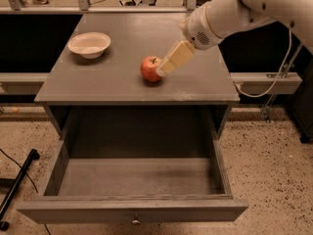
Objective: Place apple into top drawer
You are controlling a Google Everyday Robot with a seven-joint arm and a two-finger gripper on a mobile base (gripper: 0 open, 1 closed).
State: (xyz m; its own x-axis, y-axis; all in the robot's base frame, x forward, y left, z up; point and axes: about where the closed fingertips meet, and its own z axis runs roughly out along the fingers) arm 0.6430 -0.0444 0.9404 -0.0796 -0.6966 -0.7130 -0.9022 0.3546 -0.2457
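Note:
The small red apple (150, 68) stands on the dark-grey cabinet top (117, 80), a little right of the middle. My gripper (163, 71) reaches down from the upper right on a white arm (230, 13), and its cream tip is still in the air, short of the apple. The top drawer (132, 210) is pulled fully out below the cabinet top, toward the camera. Its inside shows bare, and its small round knob (135, 221) sits at the middle of the front panel.
A shallow off-white bowl (89, 44) stands on the back left of the cabinet top. A white cable (274, 77) hangs behind the arm on the right. A black pole (17, 190) lies on the speckled floor at the left.

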